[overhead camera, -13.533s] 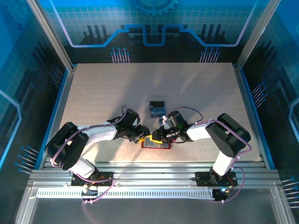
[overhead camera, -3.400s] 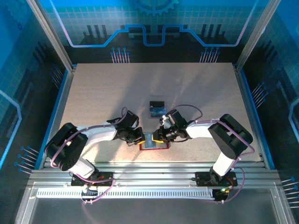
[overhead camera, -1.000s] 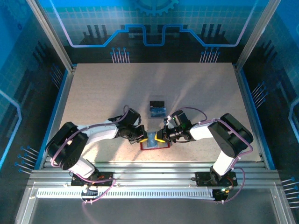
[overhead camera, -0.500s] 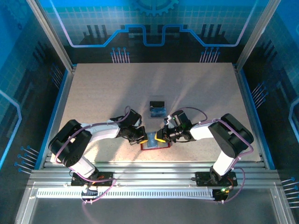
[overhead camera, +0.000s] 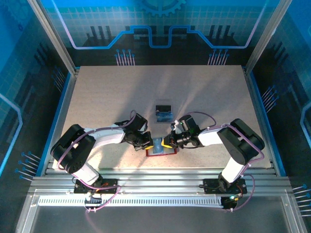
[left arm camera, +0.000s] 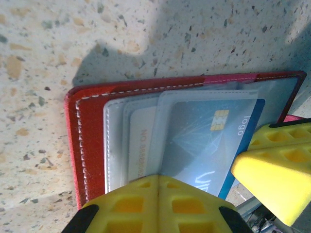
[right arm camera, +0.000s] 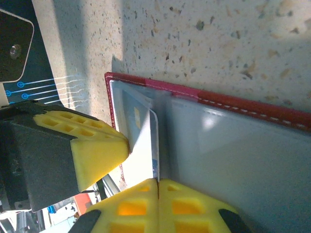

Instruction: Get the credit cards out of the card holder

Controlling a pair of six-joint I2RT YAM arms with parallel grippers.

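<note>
Card holder (left arm camera: 87, 141) lies open on the surface (left arm camera: 48, 48) showing a blue card (left arm camera: 204, 141), left claw (left arm camera: 158, 194) and right claw (right arm camera: 158, 194) both closed tight at its edges.

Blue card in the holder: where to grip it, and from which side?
Pinch the blue card by its exposed long edge, the strip past the clear pocket nearest the fold of the card holder. Come in low from the fold side and pull along the card's width: the rest lies flat and sleeved.
</note>
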